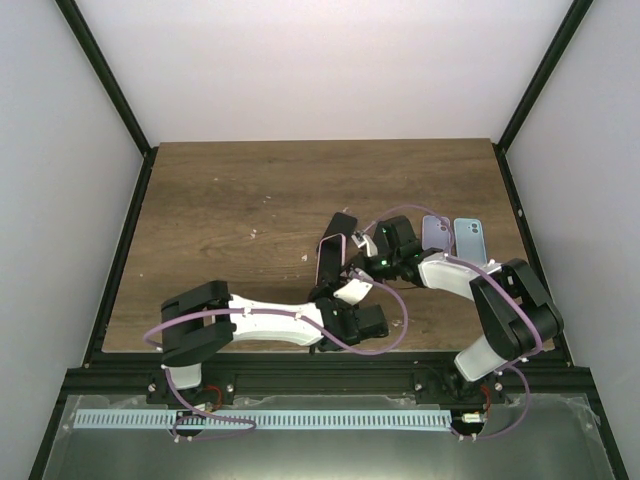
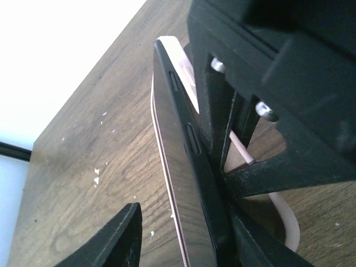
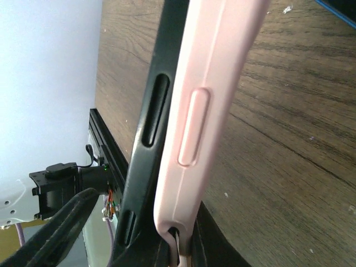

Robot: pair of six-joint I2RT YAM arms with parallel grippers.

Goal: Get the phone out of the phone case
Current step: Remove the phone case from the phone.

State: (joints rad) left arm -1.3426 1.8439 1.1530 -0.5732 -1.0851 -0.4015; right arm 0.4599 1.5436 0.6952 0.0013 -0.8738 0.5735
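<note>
The left arm [image 1: 265, 325] lay low from its base, forearm stretched rightward, wrist bent away from the bases. The left end effector [image 1: 338, 285] had its jaws parted, with one finger [image 2: 119, 239] hanging clear on its side. The right arm [image 1: 510, 305] rose from its base, folded sharply at the elbow and reached leftward. The right end effector [image 1: 365, 255] had its jaws pressed tight together. Both end effectors sat close beside each other.

Edge-on pink case [image 3: 211, 83], black phone [image 3: 146, 142] alongside (touching)
</note>
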